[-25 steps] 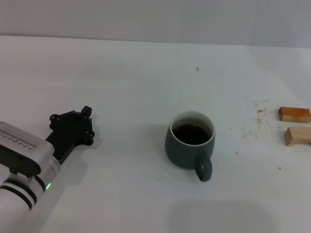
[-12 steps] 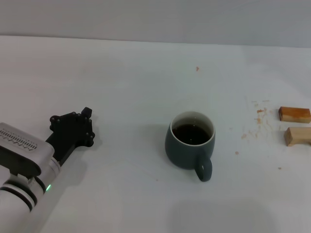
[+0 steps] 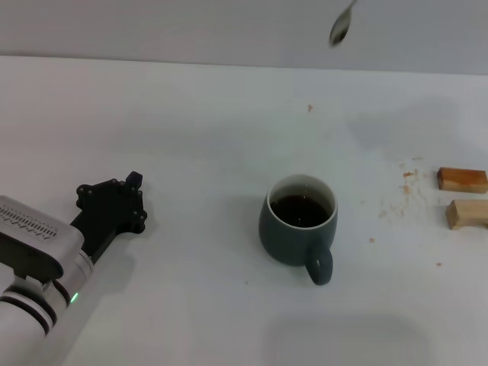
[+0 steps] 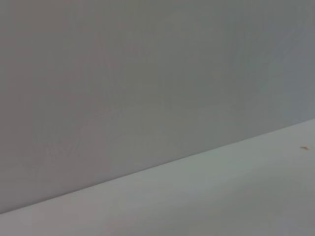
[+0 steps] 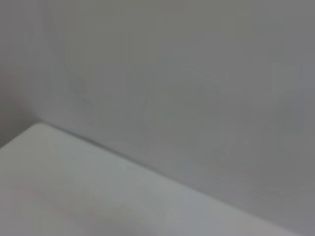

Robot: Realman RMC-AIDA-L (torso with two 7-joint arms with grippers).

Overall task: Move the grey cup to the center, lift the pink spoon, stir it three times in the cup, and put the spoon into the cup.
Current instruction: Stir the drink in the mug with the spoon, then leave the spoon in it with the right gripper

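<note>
A grey cup (image 3: 298,226) of dark liquid stands near the middle of a white table (image 3: 191,137), handle toward the robot. Only the silver bowl of the pink spoon (image 3: 341,29) shows, hanging in the air at the top edge; its handle and whatever holds it are cut off. The left gripper (image 3: 114,204) rests low at the left, well apart from the cup. Two wooden blocks (image 3: 462,179) lie far right. Both wrist views show only wall and table.
</note>
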